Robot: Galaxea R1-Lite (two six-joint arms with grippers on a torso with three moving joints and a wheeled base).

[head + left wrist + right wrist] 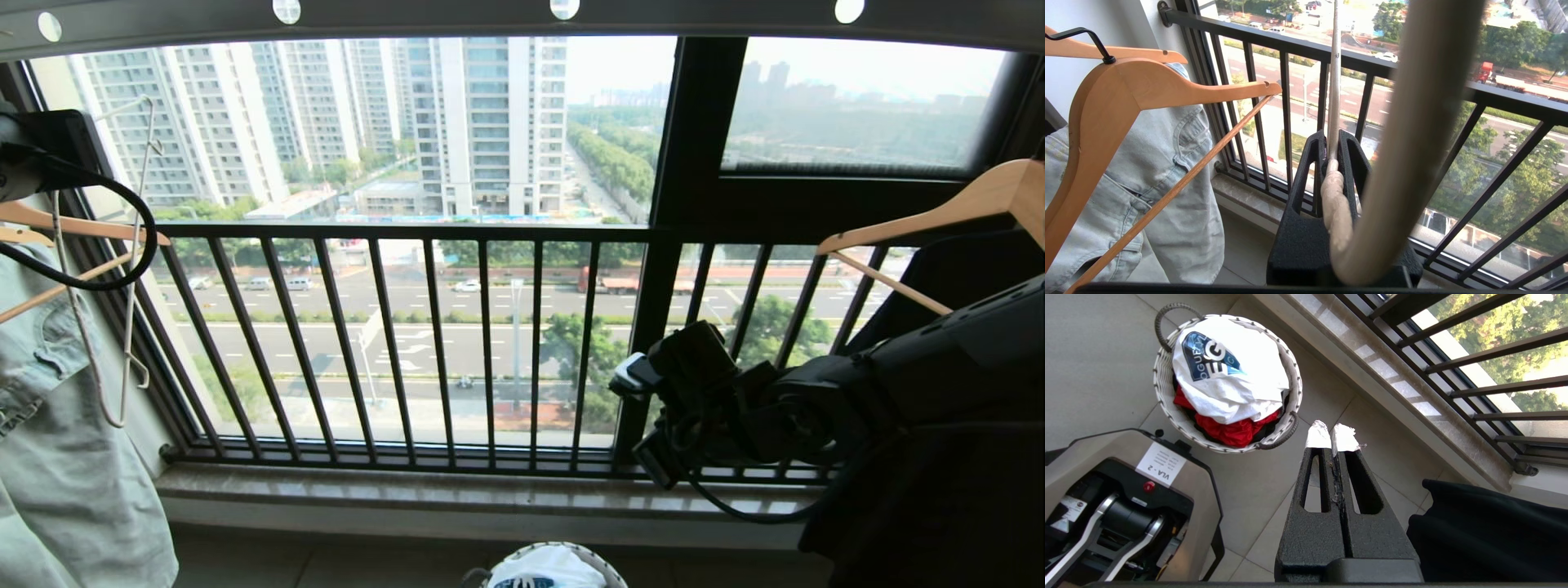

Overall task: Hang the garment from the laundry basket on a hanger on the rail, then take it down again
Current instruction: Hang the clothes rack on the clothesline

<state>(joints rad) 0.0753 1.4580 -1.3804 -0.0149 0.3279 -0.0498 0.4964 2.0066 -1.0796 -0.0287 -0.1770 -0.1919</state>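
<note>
The left gripper (1333, 153) was clamped on the thin cream wire hanger (1333, 102), its black fingers (1306, 163) pressed together around the wire near the twisted neck, with the railing (424, 343) of black vertical bars just beyond it. In the head view that hanger (131, 269) hung bare at the far left end of the railing, beside a wooden hanger (65, 224) and a pale denim garment (57, 425). The rail (522, 16) — a broad dark bar with round holes — ran overhead, above the railing. The right gripper (1333, 437) hung idle on the inner side of the railing, its taped tips together and holding nothing. The white T-shirt (1229, 375), blue logo upward, lay bundled in the laundry basket (1163, 375) on the floor below the railing, on top of a red garment (1224, 430) — not yet on any hanger. A dark garment (1486, 531) hung near the right gripper, close to the railing's sill.
</note>
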